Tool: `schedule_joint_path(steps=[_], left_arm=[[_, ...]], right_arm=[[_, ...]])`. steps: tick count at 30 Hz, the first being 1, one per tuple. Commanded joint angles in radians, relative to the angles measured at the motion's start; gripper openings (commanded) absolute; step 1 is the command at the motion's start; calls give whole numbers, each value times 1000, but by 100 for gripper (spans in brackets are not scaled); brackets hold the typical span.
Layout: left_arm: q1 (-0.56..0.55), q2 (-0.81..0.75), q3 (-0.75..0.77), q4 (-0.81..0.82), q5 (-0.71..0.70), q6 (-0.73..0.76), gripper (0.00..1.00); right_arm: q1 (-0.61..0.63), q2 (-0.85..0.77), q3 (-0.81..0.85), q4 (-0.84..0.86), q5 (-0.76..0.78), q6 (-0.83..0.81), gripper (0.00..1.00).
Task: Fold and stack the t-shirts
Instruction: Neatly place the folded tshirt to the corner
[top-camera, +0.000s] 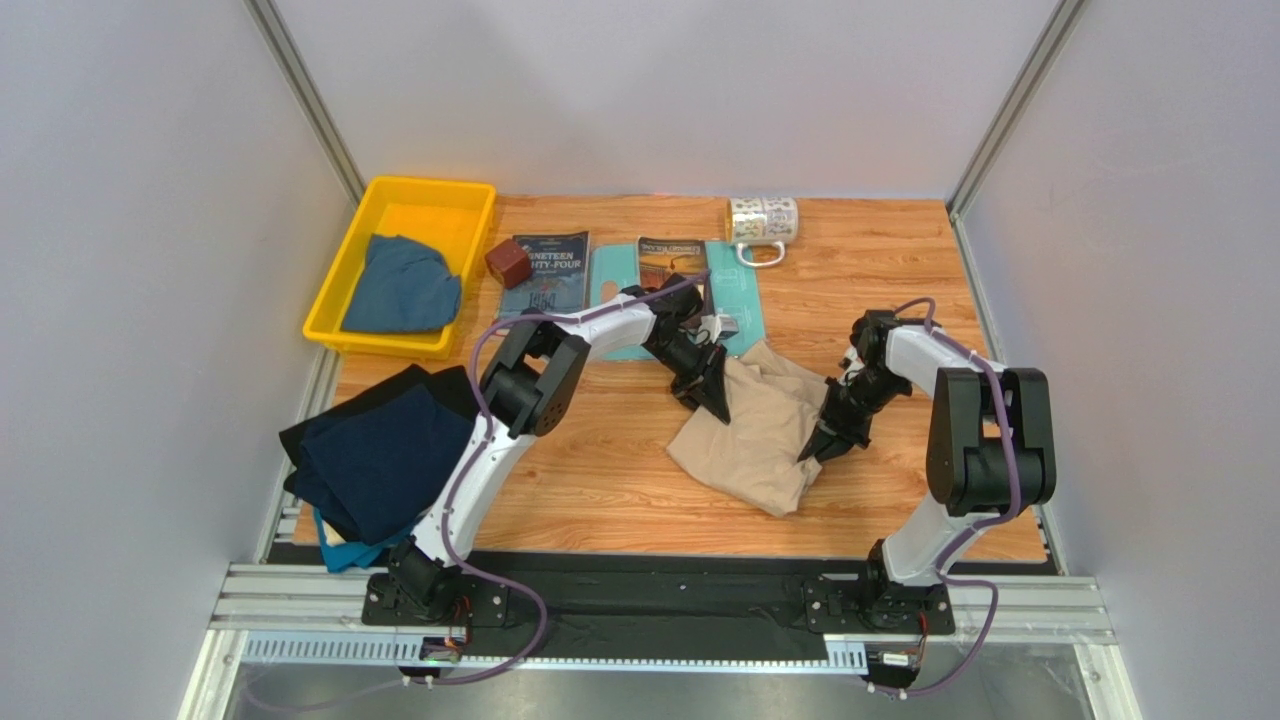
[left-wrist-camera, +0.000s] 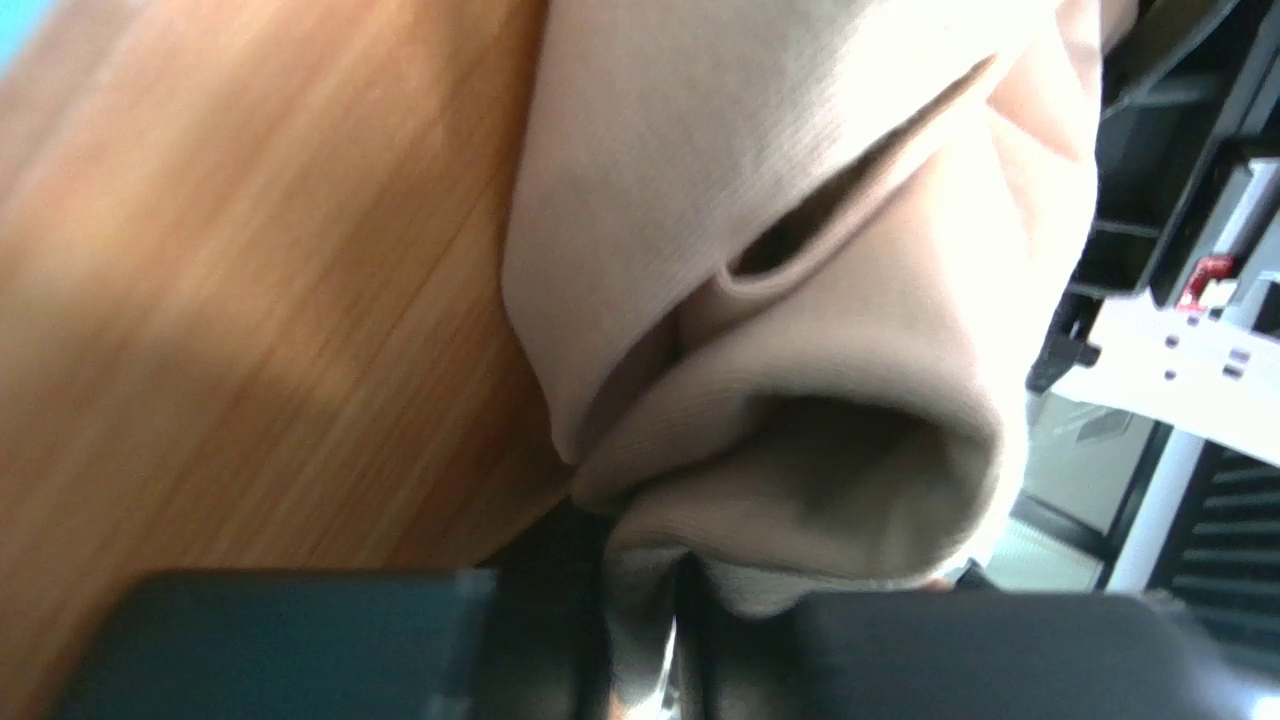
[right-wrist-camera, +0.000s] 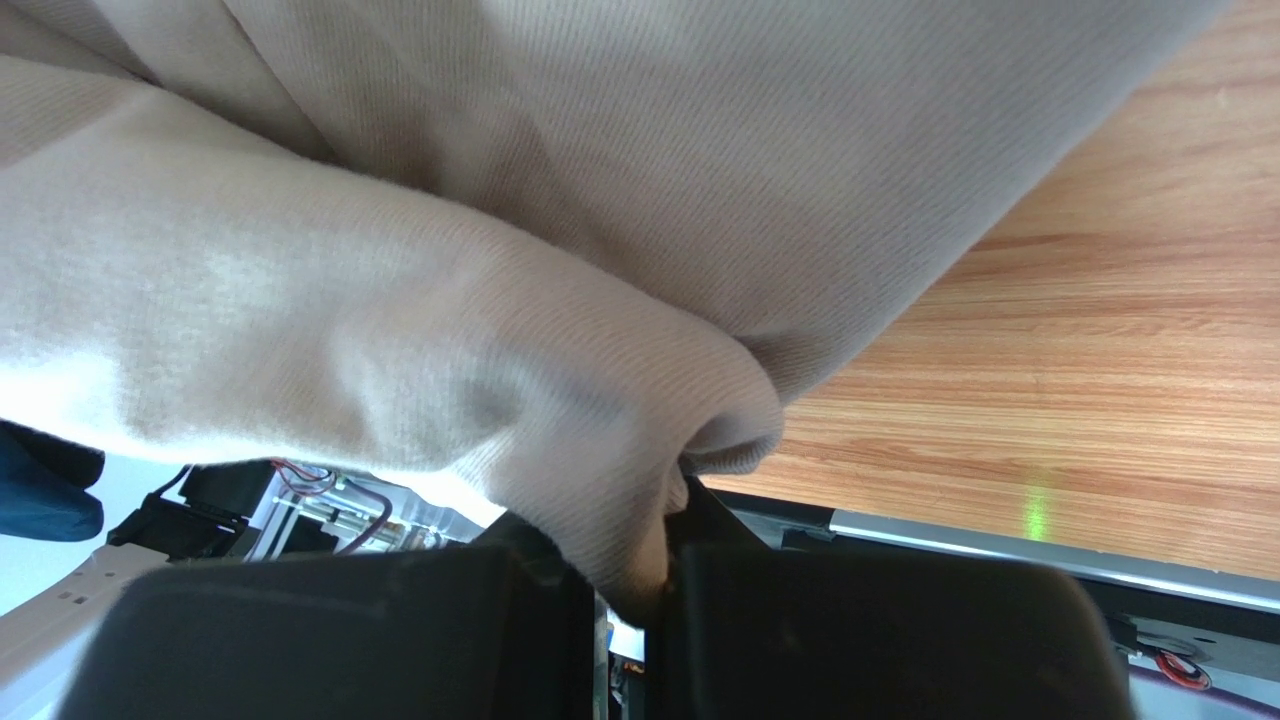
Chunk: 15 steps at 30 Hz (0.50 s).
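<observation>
The beige t-shirt lies bunched on the table's middle, partly lifted between both grippers. My left gripper is shut on its left edge; the left wrist view shows a pinched fold of beige cloth between the jaws. My right gripper is shut on its right edge; the right wrist view shows beige cloth clamped between the jaws. A dark navy t-shirt lies over a teal one at the table's left front edge. A dusty blue t-shirt sits in the yellow bin.
Two books, a light-teal board, a small brown block and a mug line the back of the wooden table. Grey walls enclose it.
</observation>
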Motion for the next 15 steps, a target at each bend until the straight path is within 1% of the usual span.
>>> schedule_joint_path(steps=[1, 2, 5, 7, 8, 9, 11, 12, 13, 15], left_arm=[[-29, 14, -43, 30, -50, 7, 10], [-29, 8, -59, 34, -50, 5, 1], [-29, -26, -86, 47, -55, 2, 0], [-29, -82, -109, 51, -73, 15, 0], [-25, -105, -135, 53, -99, 21, 0], [-19, -130, -149, 54, -112, 24, 0], [9, -208, -212, 77, -125, 7, 0], [18, -236, -238, 93, -125, -2, 0], [32, -292, -267, 132, -127, -19, 0], [72, -345, -350, 183, -132, -57, 0]], right_arm=[[2, 2, 10, 18, -43, 0, 0], [2, 2, 13, 18, -43, 2, 0], [2, -3, 23, 21, -66, 6, 0], [2, -13, 39, 9, -59, 11, 7], [2, -30, 50, 1, -51, 12, 12], [2, -41, 59, -22, -16, 13, 20], [2, -81, 93, -45, 19, 14, 26], [2, -92, 105, -54, 45, 13, 33], [2, -99, 121, -76, 52, 11, 37], [2, -113, 159, -102, 64, 11, 38]])
